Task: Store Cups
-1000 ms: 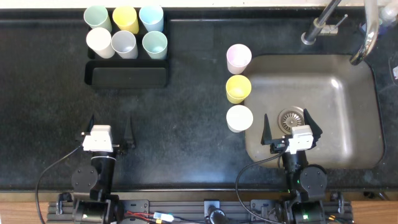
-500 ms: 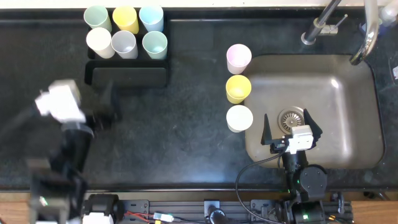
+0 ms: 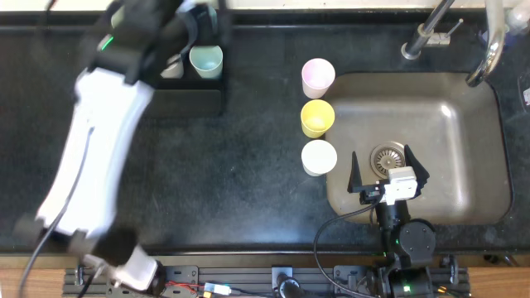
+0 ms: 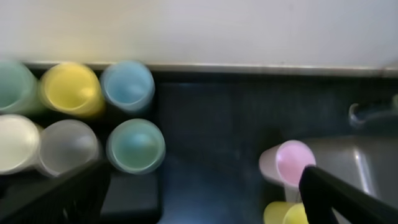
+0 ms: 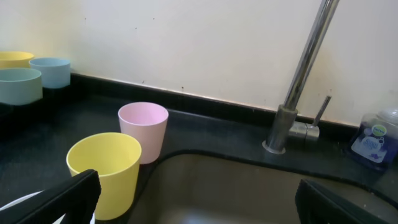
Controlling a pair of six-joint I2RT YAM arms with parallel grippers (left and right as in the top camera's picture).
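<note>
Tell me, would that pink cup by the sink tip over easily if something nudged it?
Probably yes. The pink cup stands upright and empty, and looks narrower at its base than its rim, so a push near the top would likely topple it. It seems thin plastic, so probably light and stiff. On its side it might roll toward the sink.

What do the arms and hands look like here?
Right hand: two black fingers on a white block, black base, black cable looping beside it. Left arm: long white link, black joints; the left hand has black fingers too.
</note>
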